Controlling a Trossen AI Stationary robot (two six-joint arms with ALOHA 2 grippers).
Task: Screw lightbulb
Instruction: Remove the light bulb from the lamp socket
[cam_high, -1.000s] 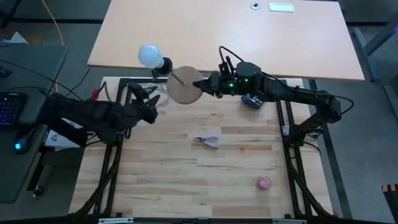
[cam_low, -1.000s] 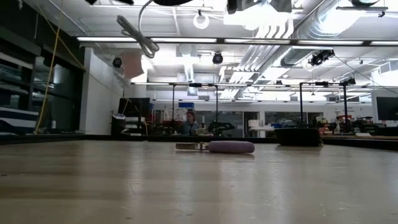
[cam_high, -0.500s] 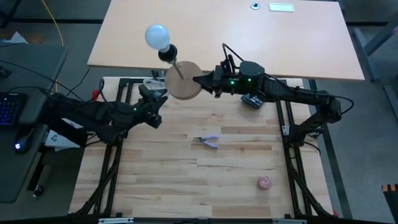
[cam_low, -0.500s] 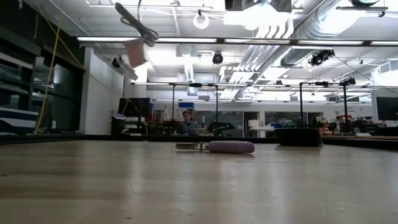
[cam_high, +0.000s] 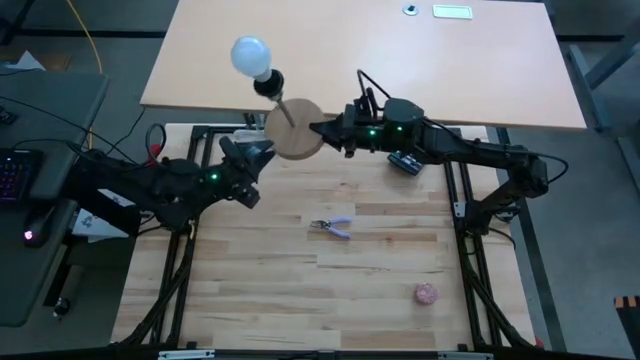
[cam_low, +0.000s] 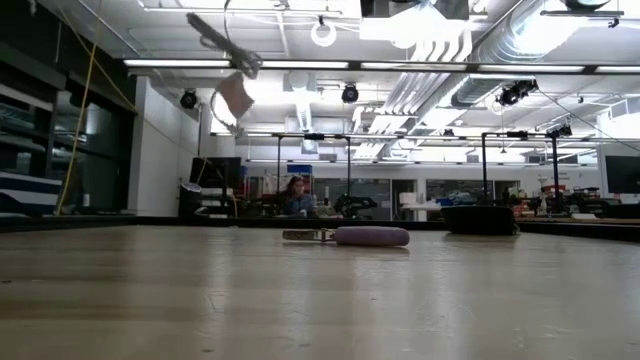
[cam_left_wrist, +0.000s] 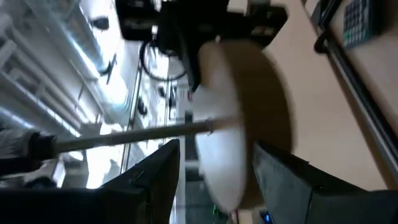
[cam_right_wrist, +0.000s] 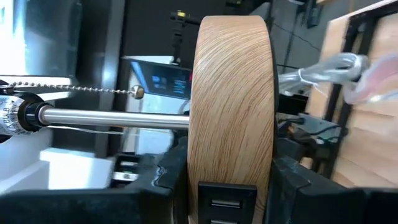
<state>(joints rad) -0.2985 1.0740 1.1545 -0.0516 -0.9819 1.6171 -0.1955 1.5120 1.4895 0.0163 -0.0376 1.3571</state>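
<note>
Lamp assembly held above the worktop (cam_high: 400, 250).
Right end effector (cam_high: 318, 131) clamps the wooden disc (cam_high: 297, 132); lightbulb (cam_high: 249, 55) socketed; left end effector (cam_high: 256, 153) half-open beside it; pliers (cam_high: 332, 226), pink ball (cam_high: 427, 293) lie apart.

The round disc (cam_right_wrist: 231, 106) was wood, or a wood-look finish, with fine streaked grain running across its rim, matt and pale brown. A smooth, shiny metal rod (cam_right_wrist: 112, 117) stood out from its face, ending in a black collar, and a thin beaded metal chain (cam_right_wrist: 93, 89) hung beside it. The lightbulb (cam_high: 249, 55) had a frosted white head, matt and even. The surface (cam_high: 400, 270) was pale butcher-block wood in glued strips. The right arm's fingers (cam_right_wrist: 298, 186) looked like matt black plastic.
</note>
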